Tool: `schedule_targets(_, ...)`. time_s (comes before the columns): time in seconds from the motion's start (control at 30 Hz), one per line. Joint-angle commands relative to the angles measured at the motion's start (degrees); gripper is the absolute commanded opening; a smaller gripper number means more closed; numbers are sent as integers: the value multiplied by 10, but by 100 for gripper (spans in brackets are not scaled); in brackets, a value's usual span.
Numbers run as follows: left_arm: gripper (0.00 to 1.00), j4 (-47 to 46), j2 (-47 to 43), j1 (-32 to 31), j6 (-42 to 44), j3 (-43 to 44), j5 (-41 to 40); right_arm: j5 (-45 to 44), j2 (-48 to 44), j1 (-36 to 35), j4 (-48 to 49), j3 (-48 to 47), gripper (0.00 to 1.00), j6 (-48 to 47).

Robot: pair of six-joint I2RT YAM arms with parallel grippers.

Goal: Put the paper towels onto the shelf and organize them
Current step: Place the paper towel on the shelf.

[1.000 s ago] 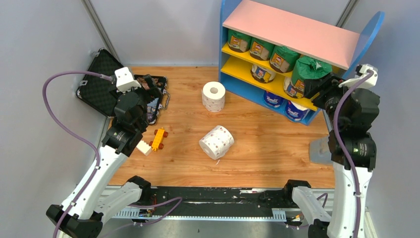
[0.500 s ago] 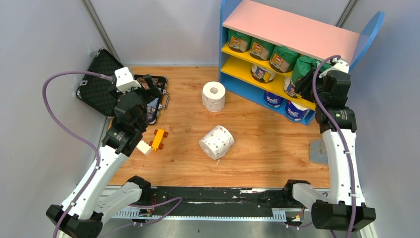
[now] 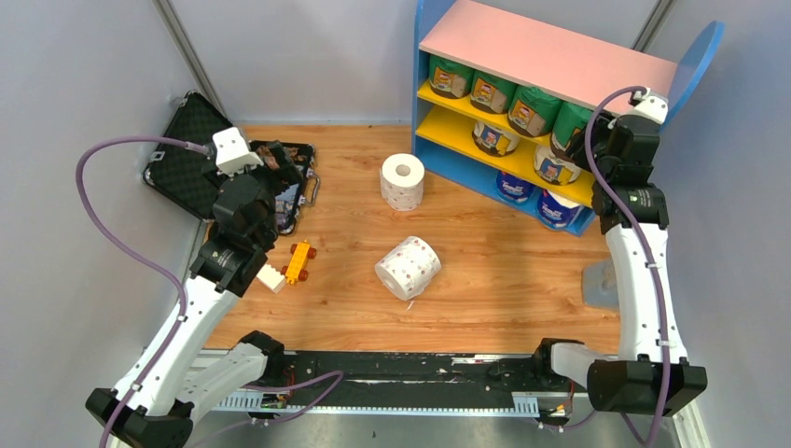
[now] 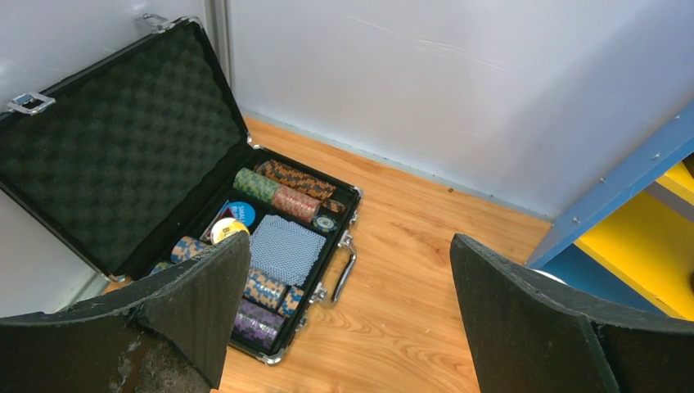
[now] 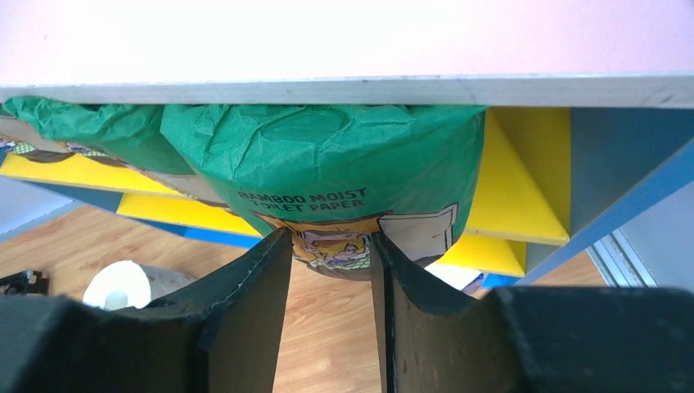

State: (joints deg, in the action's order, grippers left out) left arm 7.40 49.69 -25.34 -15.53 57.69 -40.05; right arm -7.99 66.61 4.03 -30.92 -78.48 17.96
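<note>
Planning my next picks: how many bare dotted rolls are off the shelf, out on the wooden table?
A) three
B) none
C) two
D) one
C: an upright dotted roll stands near the shelf, and a tipped dotted roll lies on its side in the middle of the table.
</note>
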Motion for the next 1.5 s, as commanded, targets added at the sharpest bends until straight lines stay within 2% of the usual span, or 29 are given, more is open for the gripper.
schedule_targets(0.0,99,-25,-8,4,1,-4,-13,-19,14,0,71,-12,41,-10)
schedule_targets(0.33,99,-24,-7,4,1,-5,-14,-9,32,0,96,8,42,-5)
schedule_targets(0.6,99,-25,-6,4,1,-4,-13,-13,42,0,98,-4,48,-16)
schedule_targets(0.77,99,-24,-7,4,2,-4,-14,38,13,-6,83,0,58,-13)
schedule_targets(0.9,99,-23,-9,4,1,-3,-12,42,-23,-36,54,11,65,-7)
schedule_targets(1.17,100,-21,-15,4,0,-1,-14,3,-71,-218,11,66,74,14)
schedule_targets(1.33,100,-16,-22,4,-3,4,-10,-48,-34,-360,-31,77,76,23)
schedule_targets(1.37,100,-13,-24,4,-2,6,-11,-63,-21,-398,-35,81,80,24)
schedule_targets(1.47,100,-9,-34,4,0,11,-14,-111,39,-502,-53,82,81,29)
